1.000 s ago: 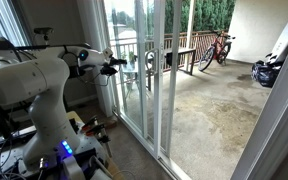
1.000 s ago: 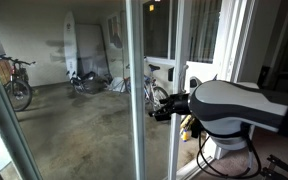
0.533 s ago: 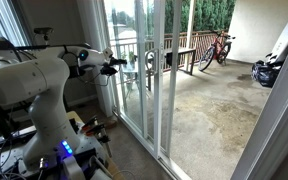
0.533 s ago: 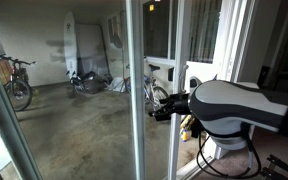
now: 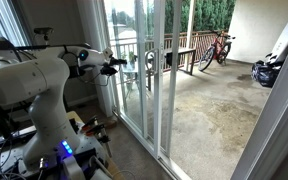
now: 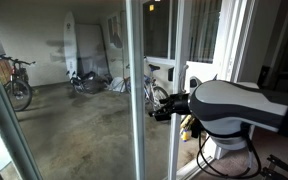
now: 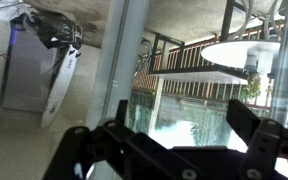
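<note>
My gripper [image 5: 114,67] is held out level from the white arm [image 5: 34,75], right in front of a sliding glass door [image 5: 149,70]. In another exterior view the gripper [image 6: 156,110] is close to the door's white upright frame [image 6: 136,90]; whether they touch is not clear. The wrist view has the two black fingers of the gripper [image 7: 179,125] spread wide apart, with only glass and patio showing between them. The door frame [image 7: 124,50] runs up just left of the left finger [image 7: 114,128]. The gripper is open and holds nothing.
Beyond the glass lies a concrete patio with a small round table [image 5: 134,72], a wooden railing [image 5: 179,52], a bicycle [image 5: 217,48] and a dark bag [image 5: 266,72]. A surfboard [image 6: 71,45] leans on the far wall. The robot's base and cables [image 5: 69,150] stand indoors.
</note>
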You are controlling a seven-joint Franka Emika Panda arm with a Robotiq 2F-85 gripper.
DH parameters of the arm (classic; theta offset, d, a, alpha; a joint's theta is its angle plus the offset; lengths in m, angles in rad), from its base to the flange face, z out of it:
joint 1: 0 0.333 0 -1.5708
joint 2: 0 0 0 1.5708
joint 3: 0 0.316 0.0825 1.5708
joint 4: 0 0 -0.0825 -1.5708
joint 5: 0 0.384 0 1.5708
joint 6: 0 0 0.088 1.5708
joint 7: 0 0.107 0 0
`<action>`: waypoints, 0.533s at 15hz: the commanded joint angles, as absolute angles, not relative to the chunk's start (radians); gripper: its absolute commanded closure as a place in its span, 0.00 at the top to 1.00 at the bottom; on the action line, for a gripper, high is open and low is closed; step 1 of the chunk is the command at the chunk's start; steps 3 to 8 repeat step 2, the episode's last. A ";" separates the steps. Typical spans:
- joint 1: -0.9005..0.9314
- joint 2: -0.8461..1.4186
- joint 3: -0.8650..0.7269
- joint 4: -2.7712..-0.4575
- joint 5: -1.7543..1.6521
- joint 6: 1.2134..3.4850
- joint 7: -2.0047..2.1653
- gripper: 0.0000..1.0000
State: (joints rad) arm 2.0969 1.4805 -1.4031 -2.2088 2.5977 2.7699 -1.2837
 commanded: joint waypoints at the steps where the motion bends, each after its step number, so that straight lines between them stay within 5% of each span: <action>1: 2.097 1.481 -1.403 -2.209 2.598 2.770 -1.284 1.00; 8: 2.097 1.481 -1.403 -2.209 2.598 2.770 -1.284 1.00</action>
